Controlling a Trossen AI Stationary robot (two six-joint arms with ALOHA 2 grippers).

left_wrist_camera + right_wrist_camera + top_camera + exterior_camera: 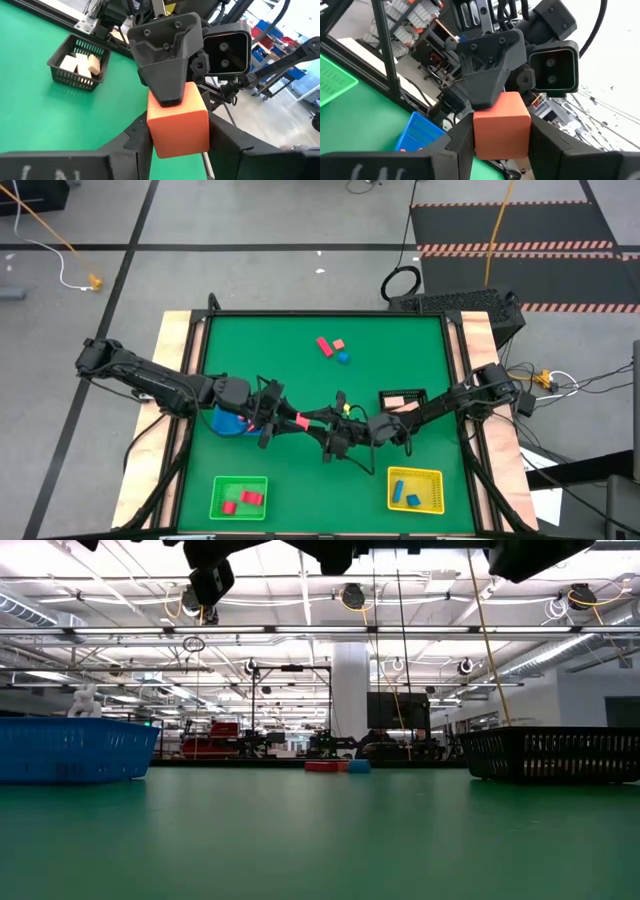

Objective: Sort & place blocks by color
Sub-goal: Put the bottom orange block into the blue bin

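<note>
Surface: green mat (300,480), trays near its edges.
Block: I see one salmon-pink cube (177,120) mid-table, raised between both arms.
Grippers: left gripper (290,420) and right gripper (322,432) both clamp it.
Handover: I'd release one side only once the other's grip holds.
Room: open mat around; green mesh tray (239,497) lies near.

Green tray (216,483), yellow tray (432,474), black tray (402,395), blue tray (226,424).
</note>
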